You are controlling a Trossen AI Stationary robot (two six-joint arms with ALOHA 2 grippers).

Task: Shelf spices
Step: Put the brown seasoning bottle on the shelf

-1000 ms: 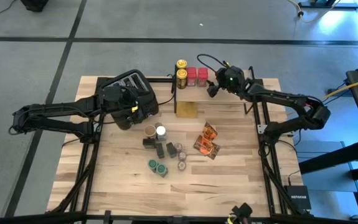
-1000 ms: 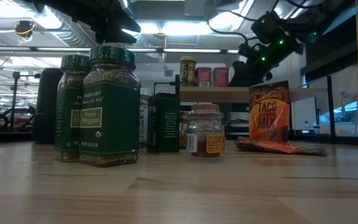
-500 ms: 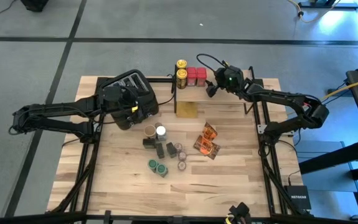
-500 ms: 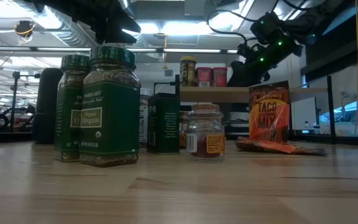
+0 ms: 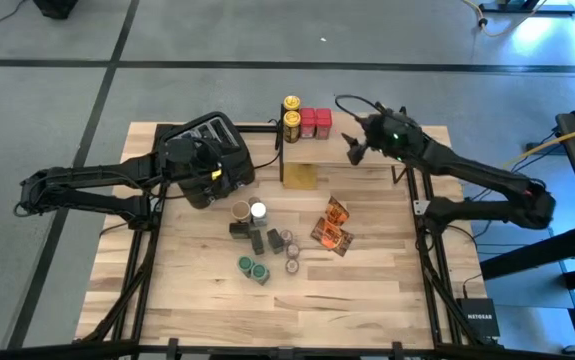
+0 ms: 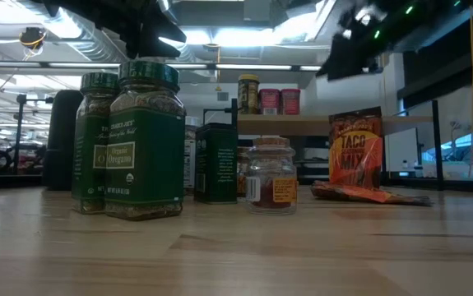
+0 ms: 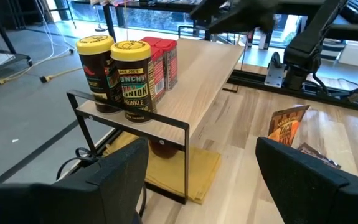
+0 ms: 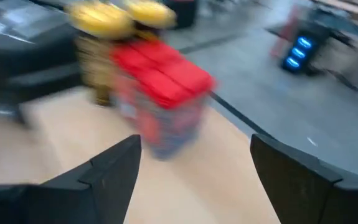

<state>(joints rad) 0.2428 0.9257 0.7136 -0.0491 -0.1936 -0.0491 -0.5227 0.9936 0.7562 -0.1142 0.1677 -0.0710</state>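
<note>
1. Two dark arms, matte black all over, built of long slim links joined by thicker rounded joints.
2. Left arm [image 5: 97, 185]: bulky black wrist block with a small yellow marking on its side.
3. Right arm [image 5: 477, 178]: thin black cable looping above the wrist; tiny green light glowing on the wrist housing.
4. Left claw [image 7: 219, 177]: two broad, flat black fingers [image 7: 113, 177] with angular, faceted edges and a dull plastic sheen.
5. Right claw [image 8: 194, 171]: same pair of wide black fingers [image 8: 107, 174], plain-surfaced, no visible screws or lettering.
</note>
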